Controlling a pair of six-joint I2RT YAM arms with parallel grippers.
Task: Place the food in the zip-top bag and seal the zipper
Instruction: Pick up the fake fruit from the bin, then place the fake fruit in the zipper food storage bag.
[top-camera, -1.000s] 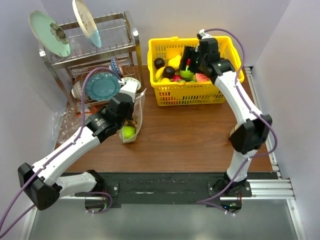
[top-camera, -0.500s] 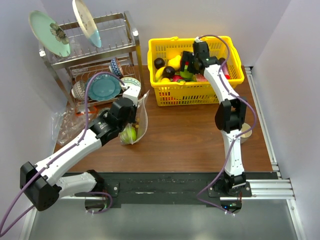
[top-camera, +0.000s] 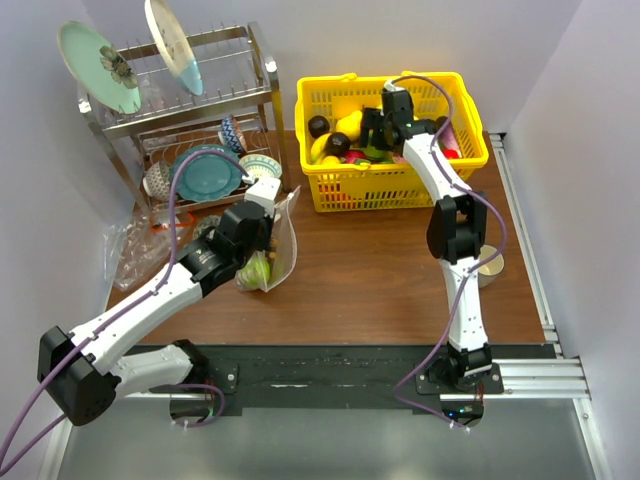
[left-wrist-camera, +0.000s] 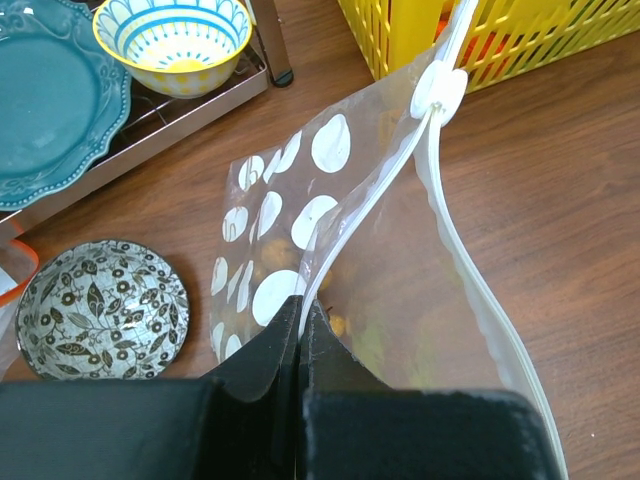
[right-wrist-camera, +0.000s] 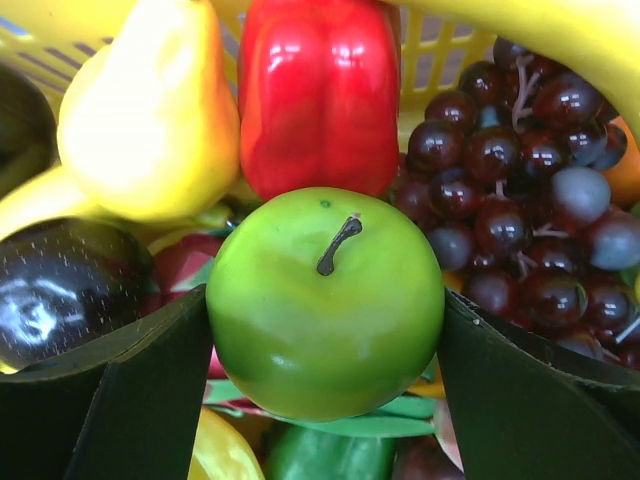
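Fingers (right-wrist-camera: 110, 400) wide, pinching green apple (right-wrist-camera: 325, 300).

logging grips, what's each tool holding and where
Left tool pinches the zip-top bag at its mouth edge; right tool brackets the green apple at its sides, grip unclear.

the left tool (left-wrist-camera: 302, 312) hides the lower end of the zip-top bag (left-wrist-camera: 400, 265); the food (left-wrist-camera: 335, 322) inside is a blurred tan-green smear. whether the right tool (right-wrist-camera: 325, 300) actually presses the green apple (right-wrist-camera: 330, 265) cannot be told.
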